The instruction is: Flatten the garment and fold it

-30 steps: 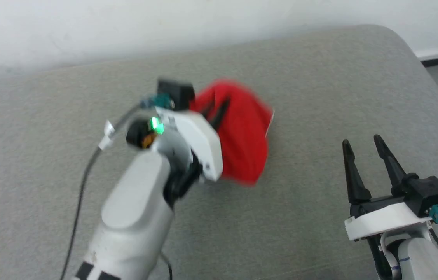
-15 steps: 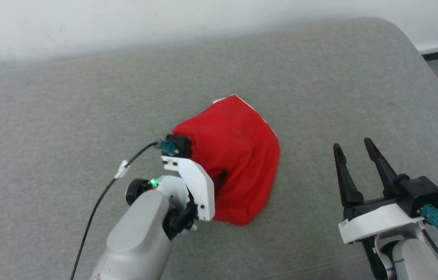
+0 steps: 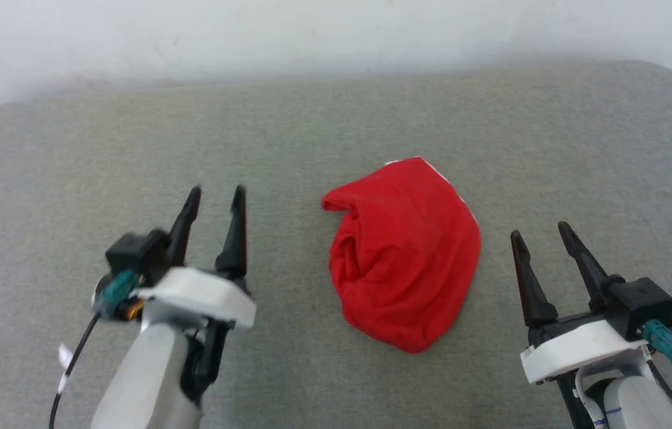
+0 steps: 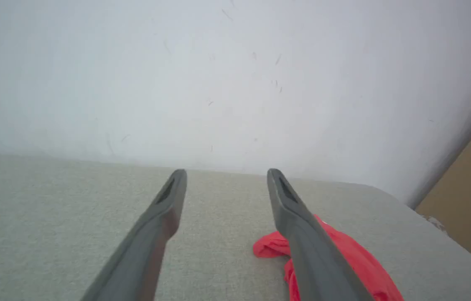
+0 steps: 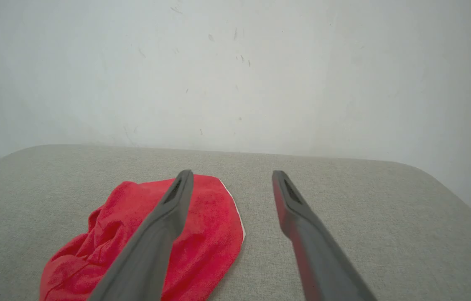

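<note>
Garment (image 3: 407, 256), just released, lies crumpled; left gripper (image 3: 216, 190) has withdrawn, jaws apart; right gripper (image 3: 538, 230) likewise spread; flattening not yet done

Garment (image 3: 413, 262): thin red cloth, matt, soft, heavily creased; white trim on one edge. Bench (image 3: 133, 137): grey woven cloth cover, matt, fine rough grain. Left hand (image 3: 217, 192) and right hand (image 3: 538, 231): fingers (image 5: 156, 234) dark, smooth, plastic-looking, with a faint sheen; white smooth casings (image 3: 198, 292) behind. Wall (image 4: 218, 83): white, matt, faint scuffs.
</note>
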